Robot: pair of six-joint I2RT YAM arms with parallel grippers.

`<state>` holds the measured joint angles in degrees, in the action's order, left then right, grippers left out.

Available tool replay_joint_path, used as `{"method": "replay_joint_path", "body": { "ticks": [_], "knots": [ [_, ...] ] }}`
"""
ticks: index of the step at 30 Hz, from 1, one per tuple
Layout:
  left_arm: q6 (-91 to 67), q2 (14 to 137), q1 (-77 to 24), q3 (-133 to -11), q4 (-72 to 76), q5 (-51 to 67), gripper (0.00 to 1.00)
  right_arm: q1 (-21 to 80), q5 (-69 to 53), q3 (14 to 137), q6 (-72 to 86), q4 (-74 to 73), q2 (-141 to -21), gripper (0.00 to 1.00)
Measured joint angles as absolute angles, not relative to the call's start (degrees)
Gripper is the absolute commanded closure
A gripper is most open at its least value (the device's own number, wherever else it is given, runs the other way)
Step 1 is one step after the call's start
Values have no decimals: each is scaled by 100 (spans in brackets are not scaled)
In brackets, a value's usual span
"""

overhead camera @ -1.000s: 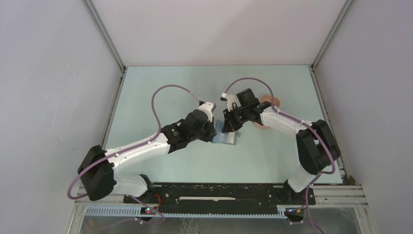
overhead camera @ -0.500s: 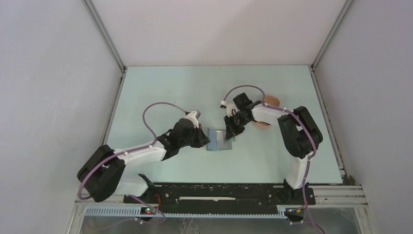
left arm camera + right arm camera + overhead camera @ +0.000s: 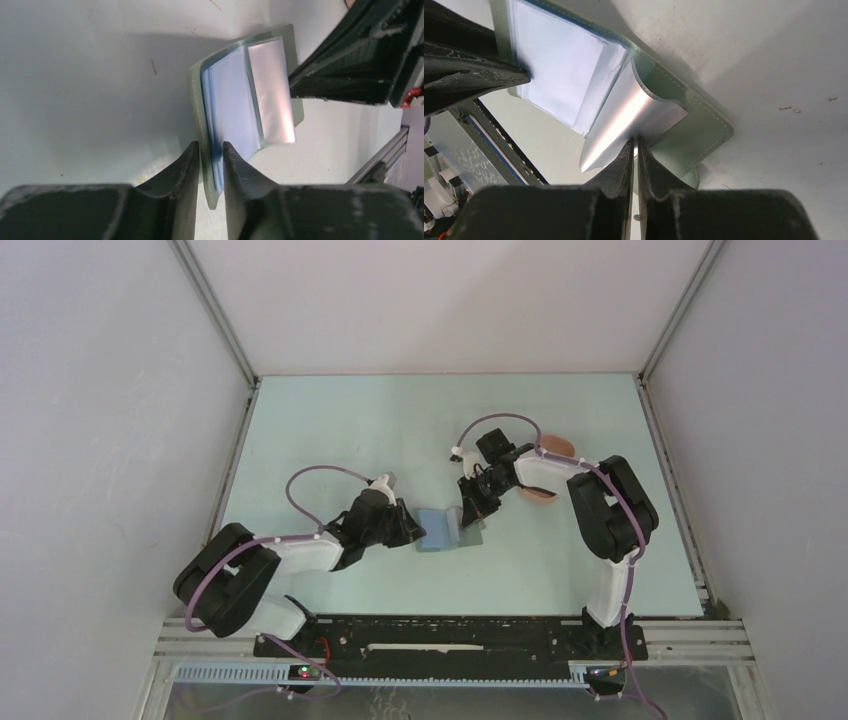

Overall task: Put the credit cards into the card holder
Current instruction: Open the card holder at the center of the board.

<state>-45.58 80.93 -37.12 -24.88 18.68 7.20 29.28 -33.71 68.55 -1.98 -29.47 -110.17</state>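
The card holder [image 3: 440, 532] lies open mid-table, a grey-green cover [image 3: 696, 131] with pale blue sleeves [image 3: 230, 100] inside. My left gripper [image 3: 410, 530] comes from the left. In its wrist view the left gripper [image 3: 211, 147] straddles the holder's near edge, jaws narrow, a pad on the cover and a pad on the sleeves. A silvery plastic sleeve [image 3: 636, 116], bowed, lies on the holder's right half [image 3: 272, 95]. My right gripper [image 3: 470, 515] pinches that sleeve's free edge, and in its wrist view the right gripper [image 3: 635, 142] shows only a thin slit.
A salmon-pink oval tray [image 3: 555, 447] sits behind the right forearm, partly covered by it. The two grippers face each other across the holder, a few centimetres apart. White walls close in the table on three sides.
The left arm has come down, and the holder is still mid-table. The right gripper followed, staying at the holder's right side. The left jaws stand slightly wider.
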Motion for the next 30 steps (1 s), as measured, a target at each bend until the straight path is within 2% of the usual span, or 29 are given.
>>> {"method": "replay_joint_path", "body": {
  "ticks": [2,9,11,14,17,20,30],
  "knots": [
    [-4510,8084,-3712,-2488,1791,593,57,2928,-3363,6875,-231,-2971,-11017,86],
    [-4244,7467,-3712,-2491,972,237,54,2928,-3301,6908,-355,-3065,-11017,85],
    [-4139,7105,-3715,-2493,834,224,58,2928,-3301,6908,-381,-3072,-11015,84],
    [-4016,6805,-3723,-2561,838,460,76,2928,-3304,6906,-421,-3085,-10991,84],
    [-3927,6936,-3809,-2810,882,794,87,2928,-3304,6908,-447,-3109,-10925,84],
    [-3846,7428,-3972,-3216,934,1092,89,2928,-3308,6908,-475,-3109,-10857,84],
    [-3750,9198,-4104,-3946,1247,1529,87,2921,-3347,6908,-548,-3194,-10805,83]
  ]
}}
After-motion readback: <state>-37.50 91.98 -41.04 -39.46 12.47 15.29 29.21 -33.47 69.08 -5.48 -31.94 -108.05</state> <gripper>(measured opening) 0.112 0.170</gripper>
